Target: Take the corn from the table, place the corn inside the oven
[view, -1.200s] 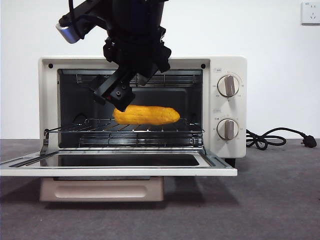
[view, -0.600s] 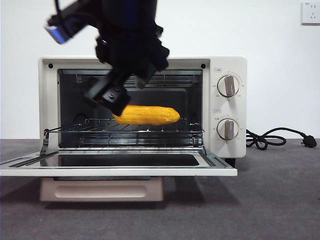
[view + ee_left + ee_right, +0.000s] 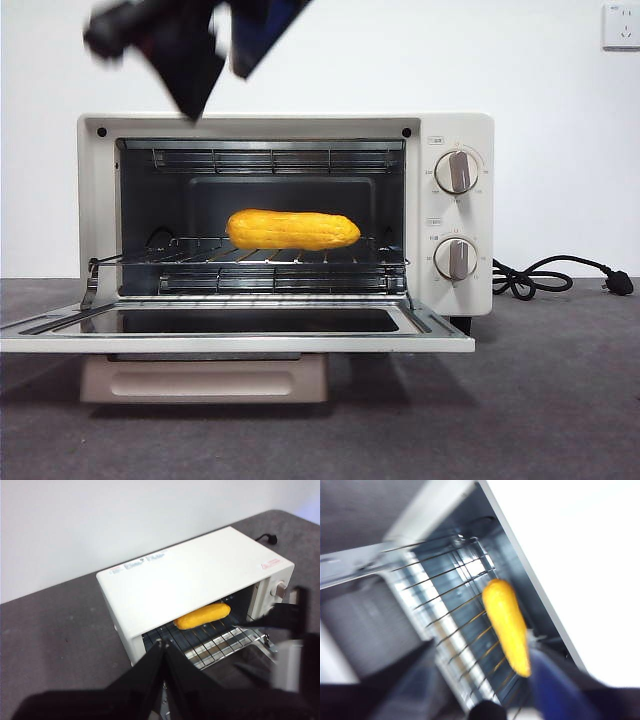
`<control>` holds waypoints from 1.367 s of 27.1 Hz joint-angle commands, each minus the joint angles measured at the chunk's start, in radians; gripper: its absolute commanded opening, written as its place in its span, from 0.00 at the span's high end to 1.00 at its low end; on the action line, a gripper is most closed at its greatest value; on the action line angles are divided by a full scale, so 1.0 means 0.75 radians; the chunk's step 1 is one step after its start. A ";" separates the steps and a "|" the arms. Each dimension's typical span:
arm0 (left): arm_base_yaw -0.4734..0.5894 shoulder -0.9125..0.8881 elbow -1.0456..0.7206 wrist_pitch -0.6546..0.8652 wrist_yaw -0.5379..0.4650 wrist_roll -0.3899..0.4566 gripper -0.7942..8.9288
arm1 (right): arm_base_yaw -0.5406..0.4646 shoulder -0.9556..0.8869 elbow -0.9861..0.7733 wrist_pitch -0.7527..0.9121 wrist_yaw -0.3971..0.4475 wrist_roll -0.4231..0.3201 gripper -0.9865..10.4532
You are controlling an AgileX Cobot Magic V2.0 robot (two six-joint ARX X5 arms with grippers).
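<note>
**Corn on the oven rack, right gripper clear above**

I see the corn point(image 3: 293, 230) lying lengthwise on the wire rack point(image 3: 250, 256) inside the oven point(image 3: 455, 215), roughly centred in the cavity and touching nothing but the rack wires. The oven holds only that 1 cob. A second rack point(image 3: 270, 158) sits high in the cavity, near the ceiling. The door point(image 3: 230, 330) is folded down flat toward me, its glass panel facing up. The 2 knobs point(image 3: 457, 171) stand one above the other on the right panel. The oven rests on the table point(image 3: 540, 400), and a black cord point(image 3: 545, 275) trails off behind its right side.

My right gripper point(image 3: 210, 55) shows in the front view as a dark blurred shape above the oven's top left corner, well apart from the corn. Its fingers point(image 3: 555, 685) are spread wide with nothing between them; in its wrist view the corn lies beyond them on the rack.

My left gripper point(image 3: 164, 652) hangs over the table, looking down on the oven's white top, with the corn visible through the opening. Its fingers are pressed together, holding nothing.
</note>
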 commanded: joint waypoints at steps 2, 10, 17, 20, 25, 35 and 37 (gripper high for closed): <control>-0.005 0.069 -0.010 -0.001 0.046 -0.009 0.92 | 0.018 -0.103 0.000 -0.152 -0.040 0.150 0.89; -0.003 0.269 -0.010 -0.136 0.279 0.067 0.92 | 0.013 -0.343 0.000 -0.406 -0.098 0.303 0.89; 0.037 0.423 -0.015 -0.202 0.547 0.161 0.93 | 0.013 -0.527 0.000 -0.418 -0.096 0.330 0.89; 0.110 0.465 -0.015 -0.192 0.738 0.216 0.93 | 0.013 -0.590 0.000 -0.418 -0.096 0.331 0.89; 0.301 0.500 -0.058 -0.138 0.968 0.268 0.93 | 0.013 -0.672 0.000 -0.428 -0.095 0.361 0.89; 0.811 0.500 -0.471 0.092 1.246 0.224 0.93 | 0.013 -0.726 0.000 -0.445 -0.085 0.364 0.89; 0.898 0.500 -0.559 0.158 1.276 0.191 0.93 | 0.013 -0.726 0.000 -0.444 -0.085 0.364 0.89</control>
